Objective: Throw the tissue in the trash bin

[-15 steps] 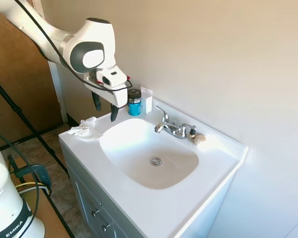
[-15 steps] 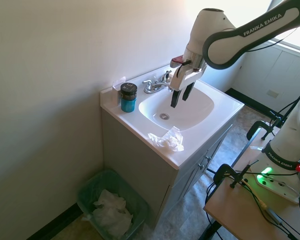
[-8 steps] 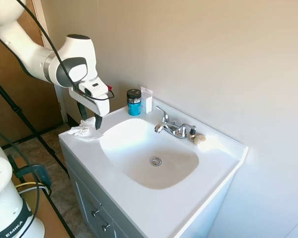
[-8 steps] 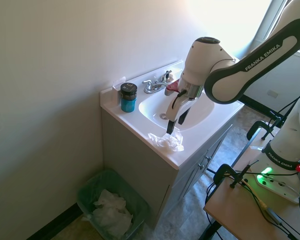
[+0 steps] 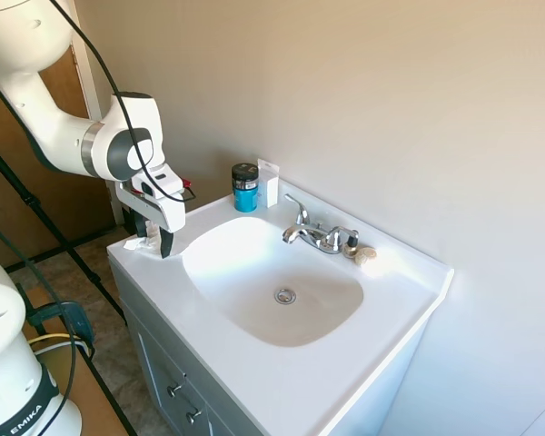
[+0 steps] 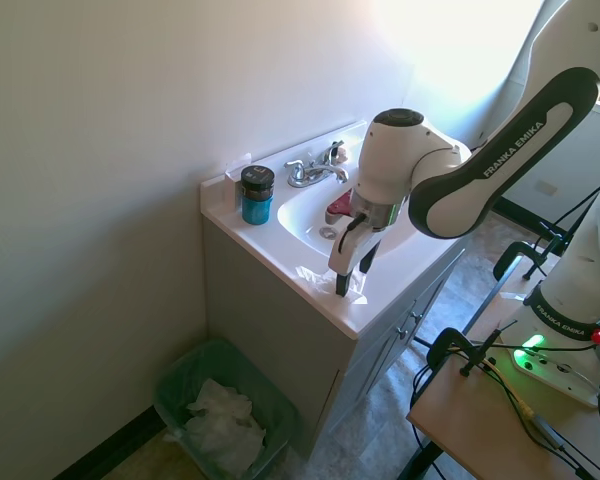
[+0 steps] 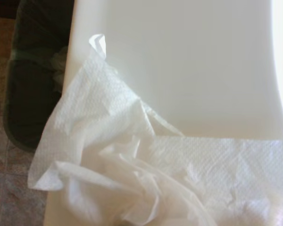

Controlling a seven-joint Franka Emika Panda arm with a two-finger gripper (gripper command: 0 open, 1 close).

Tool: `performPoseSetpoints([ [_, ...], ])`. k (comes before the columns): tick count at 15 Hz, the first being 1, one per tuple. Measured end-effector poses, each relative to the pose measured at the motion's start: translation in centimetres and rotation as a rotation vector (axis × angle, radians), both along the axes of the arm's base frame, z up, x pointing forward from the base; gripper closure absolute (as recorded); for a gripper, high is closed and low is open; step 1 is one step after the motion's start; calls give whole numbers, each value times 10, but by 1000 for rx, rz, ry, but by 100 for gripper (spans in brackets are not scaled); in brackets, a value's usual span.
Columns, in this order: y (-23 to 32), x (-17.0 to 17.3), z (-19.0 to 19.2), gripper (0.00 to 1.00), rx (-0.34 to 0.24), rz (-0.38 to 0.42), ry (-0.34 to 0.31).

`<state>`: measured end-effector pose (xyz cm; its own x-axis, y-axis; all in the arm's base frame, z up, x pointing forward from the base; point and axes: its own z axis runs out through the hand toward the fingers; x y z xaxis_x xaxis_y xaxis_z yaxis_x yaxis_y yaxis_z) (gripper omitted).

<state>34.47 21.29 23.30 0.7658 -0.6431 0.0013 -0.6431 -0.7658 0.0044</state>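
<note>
The white surface [image 6: 420,262] around the sink carries the tissue [image 6: 318,281] at its front corner, above the trash bin [image 6: 225,410] on the floor. The claw [image 6: 348,285] is released, fingers straddling the tissue directly below it.

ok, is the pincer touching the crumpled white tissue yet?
Cannot tell. In the second exterior view the pincer overlaps the crumpled white tissue on the counter edge, showing neither contact nor gap plainly.

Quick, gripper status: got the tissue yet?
Gripper: open, fingers either side of the tissue on the counter, not yet closed on it.
</note>
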Motion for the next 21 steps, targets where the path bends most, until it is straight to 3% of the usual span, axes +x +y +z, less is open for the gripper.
performPoseSetpoints([
  [9,16,4,-1,100,-20,2,-5],
  [21,23,17,0,100,13,-27,21],
])
